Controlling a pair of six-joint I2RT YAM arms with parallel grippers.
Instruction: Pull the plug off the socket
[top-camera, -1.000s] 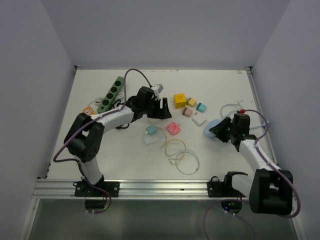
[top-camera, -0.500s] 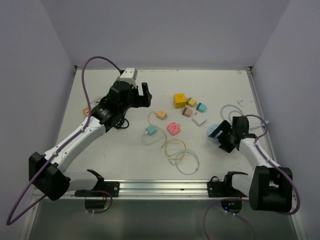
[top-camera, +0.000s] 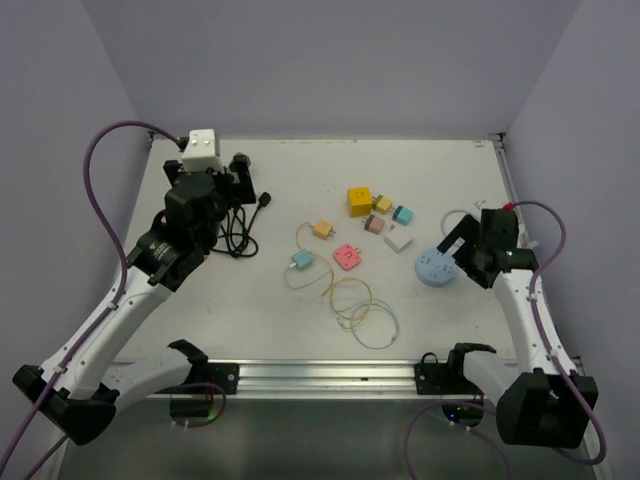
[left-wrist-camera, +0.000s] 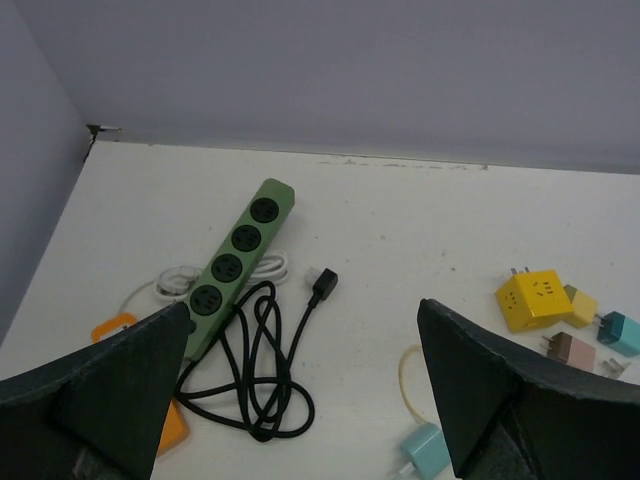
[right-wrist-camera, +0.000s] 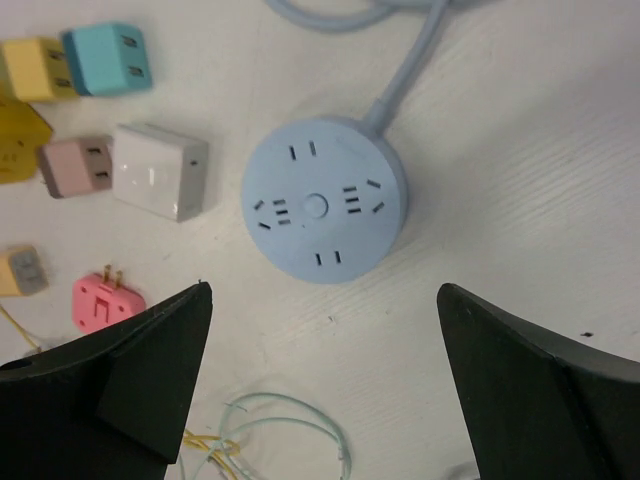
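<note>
As the black plug (left-wrist-camera: 322, 283) lies clear of the green strip (left-wrist-camera: 238, 262) beyond the open left gripper (left-wrist-camera: 305, 385), right gripper (right-wrist-camera: 325, 385) also open, removal is judged complete.

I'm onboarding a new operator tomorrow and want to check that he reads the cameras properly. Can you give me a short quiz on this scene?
1. True or false: a plug is seated in the green power strip.
2. The right gripper is nearest to: A the green power strip; B the round blue socket; C neither.
3. Fill in: the left gripper and the right gripper both stand ___ and hold ___.

Key
1. False: all four outlets are empty, and the black plug lies on the table beside the strip.
2. B.
3. Open; nothing.
</note>
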